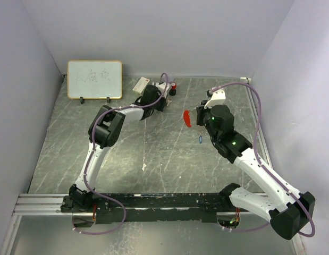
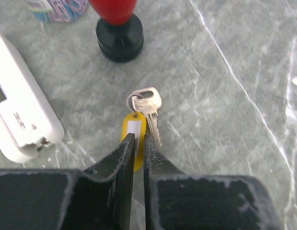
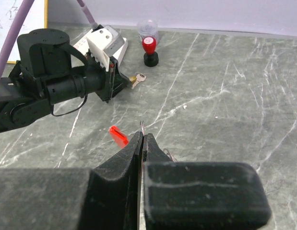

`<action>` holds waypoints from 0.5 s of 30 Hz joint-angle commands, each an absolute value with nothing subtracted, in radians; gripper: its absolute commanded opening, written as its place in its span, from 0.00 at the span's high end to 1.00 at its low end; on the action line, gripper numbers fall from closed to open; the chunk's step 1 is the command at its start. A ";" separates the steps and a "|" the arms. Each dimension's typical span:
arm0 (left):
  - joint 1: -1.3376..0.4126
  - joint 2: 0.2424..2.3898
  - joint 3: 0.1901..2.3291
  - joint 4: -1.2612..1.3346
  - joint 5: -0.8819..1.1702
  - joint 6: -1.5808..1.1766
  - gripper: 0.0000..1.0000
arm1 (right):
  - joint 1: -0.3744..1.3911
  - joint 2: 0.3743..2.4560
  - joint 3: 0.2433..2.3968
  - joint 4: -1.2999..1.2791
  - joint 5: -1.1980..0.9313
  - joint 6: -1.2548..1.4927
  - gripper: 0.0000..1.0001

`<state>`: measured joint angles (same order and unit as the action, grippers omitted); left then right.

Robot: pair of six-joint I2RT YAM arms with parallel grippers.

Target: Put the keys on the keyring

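The right end effector [image 3: 142, 137], right of the worktop's [image 1: 127, 159] middle, is clamped on the red-tagged keyring [image 3: 118, 135]. Farther off, near the far edge, the left end effector [image 2: 138, 140] has its fingers almost together over a yellow tag [image 2: 133, 128]; whether it grips cannot be told. The key [image 2: 150, 112] lies just beyond, long axis along its reach, head away. The right arm is nearer.

High rear overview, close low wrist views, shared tabletop [image 1: 169, 154]

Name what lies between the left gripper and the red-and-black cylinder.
A key on a yellow tag, in the left wrist view; the left gripper overlaps the tag's end.
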<state>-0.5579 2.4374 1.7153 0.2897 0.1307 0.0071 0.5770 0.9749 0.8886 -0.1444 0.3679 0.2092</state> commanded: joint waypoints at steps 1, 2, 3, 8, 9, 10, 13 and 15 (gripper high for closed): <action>-0.563 2.393 1.620 0.186 0.178 -0.027 0.83 | 0.570 0.951 0.888 -0.121 0.359 0.214 1.00; -0.564 2.379 1.602 0.186 0.183 -0.027 0.85 | 0.569 0.950 0.887 -0.120 0.356 0.214 1.00; -0.564 2.364 1.580 0.187 0.187 -0.027 0.86 | 0.569 0.948 0.884 -0.120 0.355 0.215 1.00; -0.570 2.277 1.441 0.221 0.196 -0.030 0.91 | 0.569 0.945 0.875 -0.117 0.346 0.220 1.00; -0.571 2.252 1.411 0.236 0.200 -0.031 0.91 | 0.568 0.945 0.872 -0.115 0.345 0.221 1.00; -0.571 2.227 1.382 0.249 0.205 -0.033 0.92 | 0.568 0.946 0.870 -0.114 0.343 0.221 1.00; -0.572 2.158 1.315 0.256 0.224 -0.032 0.93 | 0.568 0.954 0.870 -0.112 0.339 0.221 1.00; -0.573 2.108 1.273 0.253 0.248 -0.030 0.93 | 0.567 0.959 0.867 -0.104 0.335 0.222 1.00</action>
